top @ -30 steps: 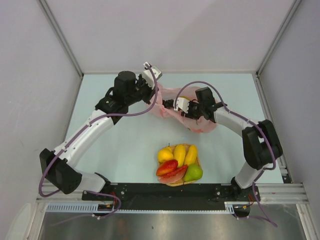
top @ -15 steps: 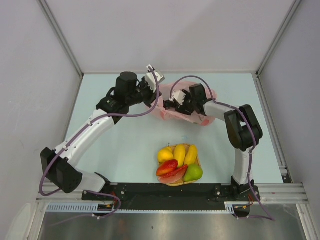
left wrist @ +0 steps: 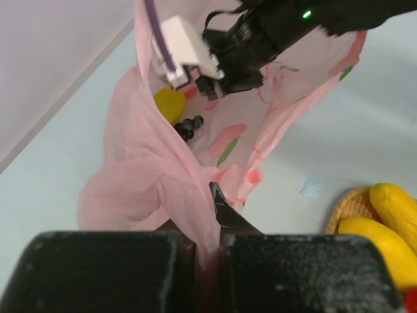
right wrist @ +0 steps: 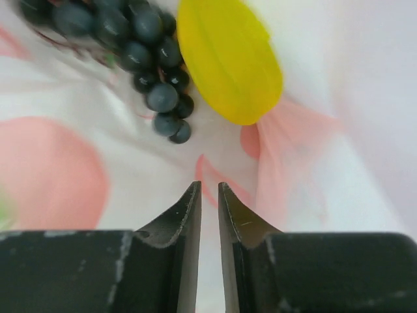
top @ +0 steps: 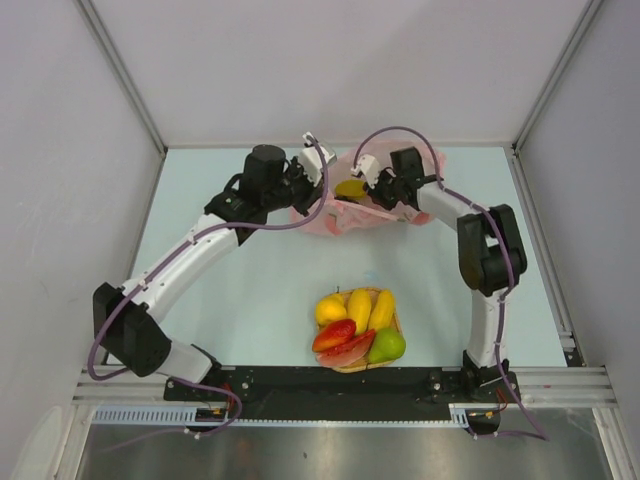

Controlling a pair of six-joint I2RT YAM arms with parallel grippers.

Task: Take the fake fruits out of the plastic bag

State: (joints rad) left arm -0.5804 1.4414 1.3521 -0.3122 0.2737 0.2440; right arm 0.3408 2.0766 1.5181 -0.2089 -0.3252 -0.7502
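The pink plastic bag (top: 335,218) lies at the back of the table with its mouth held open. My left gripper (top: 300,196) is shut on the bag's near edge (left wrist: 195,195) and holds it up. My right gripper (top: 366,178) is inside the bag's mouth; it also shows in the left wrist view (left wrist: 212,83). Its fingers (right wrist: 208,189) are almost together with nothing between them. Just ahead of them on the bag's lining lie a yellow fruit (right wrist: 228,59) and a dark purple grape bunch (right wrist: 130,39). Both also show in the left wrist view: the yellow fruit (left wrist: 168,104) and the grapes (left wrist: 187,126).
A woven tray (top: 348,367) near the front holds several fruits: yellow ones (top: 358,308), a red watermelon slice (top: 345,348) and a green pear (top: 387,345). The tray's edge (left wrist: 342,212) shows at the right of the left wrist view. Grey walls close in the back and sides.
My right gripper has swung back into the bag's open mouth. My left gripper has shifted slightly right, still pinching the bag's edge.
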